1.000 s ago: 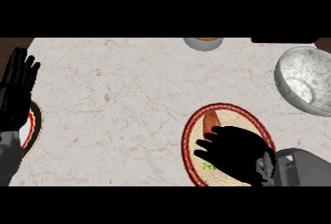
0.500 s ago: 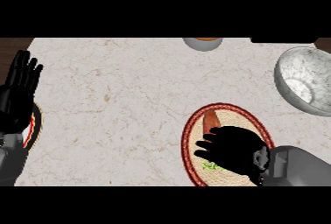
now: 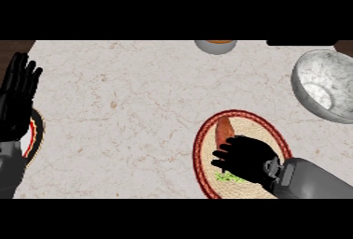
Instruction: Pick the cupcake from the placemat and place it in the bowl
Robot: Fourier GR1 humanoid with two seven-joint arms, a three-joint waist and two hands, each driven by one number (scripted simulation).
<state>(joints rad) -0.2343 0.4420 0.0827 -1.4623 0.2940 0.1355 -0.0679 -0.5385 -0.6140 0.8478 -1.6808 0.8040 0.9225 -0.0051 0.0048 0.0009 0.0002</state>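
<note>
1. The cupcake [image 3: 224,132] lies on the placemat [image 3: 272,128] in the lower right of the frame, showing as an orange-brown shape with its long axis running up-down.
2. The right hand [image 3: 244,158] sits just below it, fingers curled over its lower end; whether they actually grip it I cannot tell, since the hand hides the contact.
3. The bowl [image 3: 324,86] stands at the upper right, well apart from the placemat; the carry must go up and to the right.
4. The left hand [image 3: 17,100] rests open at the left edge, fingers up, far from the cupcake.
</note>
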